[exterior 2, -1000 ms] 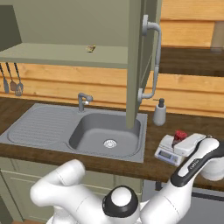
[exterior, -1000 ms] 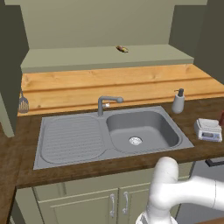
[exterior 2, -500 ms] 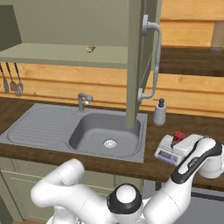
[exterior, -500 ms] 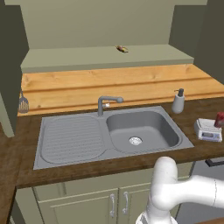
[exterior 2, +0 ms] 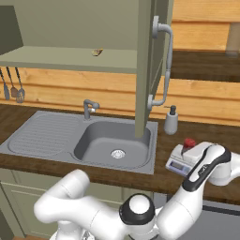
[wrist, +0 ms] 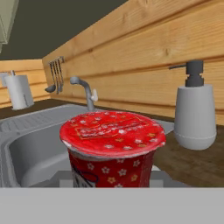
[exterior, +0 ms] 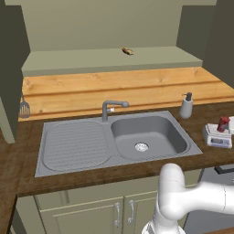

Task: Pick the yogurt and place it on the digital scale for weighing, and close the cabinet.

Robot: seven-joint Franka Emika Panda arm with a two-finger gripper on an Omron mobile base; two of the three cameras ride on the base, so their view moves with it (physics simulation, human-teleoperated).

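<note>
Reaching low and right, your arm bends back toward the digital scale, over which your claw holds the yogurt. Your hand view adds its red lid close up beside the soap dispenser. The cabinet door hangs open, a small yellow-brown item on its shelf.
</note>
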